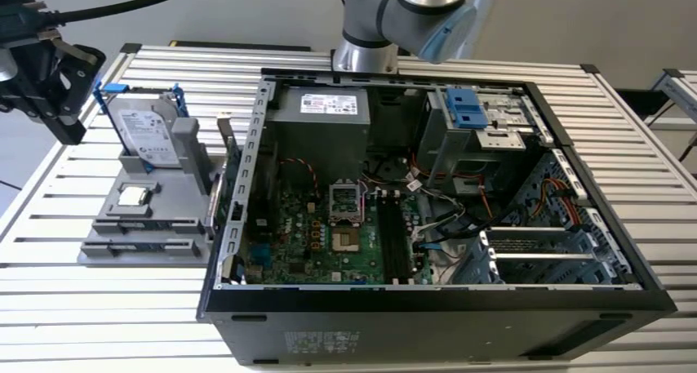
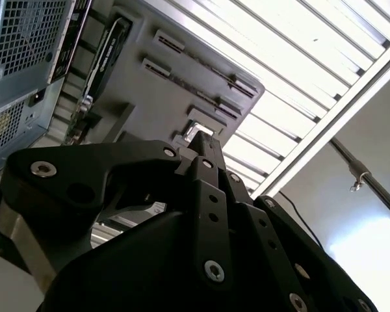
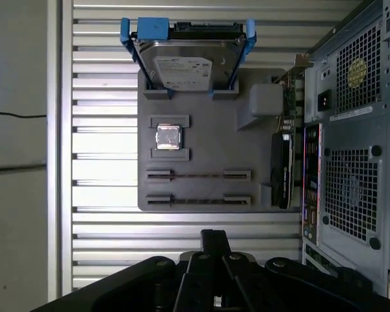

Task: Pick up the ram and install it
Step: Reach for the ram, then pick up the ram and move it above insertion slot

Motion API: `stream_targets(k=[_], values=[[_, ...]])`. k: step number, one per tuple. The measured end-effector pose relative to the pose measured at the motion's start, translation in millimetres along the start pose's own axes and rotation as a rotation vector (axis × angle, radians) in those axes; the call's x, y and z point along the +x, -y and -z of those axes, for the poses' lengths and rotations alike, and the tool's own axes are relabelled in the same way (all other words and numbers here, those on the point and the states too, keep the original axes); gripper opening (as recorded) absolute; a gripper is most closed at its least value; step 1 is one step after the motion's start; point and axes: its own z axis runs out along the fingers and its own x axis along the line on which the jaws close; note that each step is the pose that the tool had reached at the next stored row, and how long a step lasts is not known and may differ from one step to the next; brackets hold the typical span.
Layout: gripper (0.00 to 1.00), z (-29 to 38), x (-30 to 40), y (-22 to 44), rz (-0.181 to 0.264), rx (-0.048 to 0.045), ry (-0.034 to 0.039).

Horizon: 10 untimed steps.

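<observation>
Pincer (image 1: pixel 65 124), fingers pressed together, hangs at the exterior view's left, near the hard drive (image 1: pixel 147 128) that stands in the grey fixture (image 1: pixel 109 250) on the slatted tabletop (image 1: pixel 109 308); on that fixture you also see the processor (image 3: pixel 168 138) and an upright card (image 3: pixel 281 172). Ram: you cannot tell where it sits; the motherboard (image 1: pixel 316 242) lies in the open computer case (image 1: pixel 436 316), its long slots too dark to judge.
</observation>
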Motion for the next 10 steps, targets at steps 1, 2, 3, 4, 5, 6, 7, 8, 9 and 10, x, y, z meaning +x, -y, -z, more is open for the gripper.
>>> stream_targets(k=[1, 2, 3, 4, 5, 6, 7, 8, 9, 10], values=[[0.0, 0.0, 0.0, 0.0, 0.001, -0.0001, 0.0], [0.0, 0.0, 0.0, 0.0, 0.002, -0.0003, 0.0], [0.0, 0.0, 0.0, 0.0, 0.004, -0.0004, -0.0001], [0.0, 0.0, 0.0, 0.0, 0.007, -0.0004, -0.0003], [0.0, 0.0, 0.1, 0.0, 0.011, -0.0004, -0.0005], [0.0, 0.0, 0.1, 0.0, 0.014, -0.0005, -0.0008], [0.0, 0.0, 0.1, 0.0, 0.018, -0.0005, -0.001], [0.0, 0.0, 0.1, 0.0, 0.021, -0.0006, -0.0012], [0.0, 0.0, 0.1, 0.0, 0.024, -0.0006, -0.0014], [0.0, 0.0, 0.1, 0.0, 0.026, -0.0006, -0.0015]])
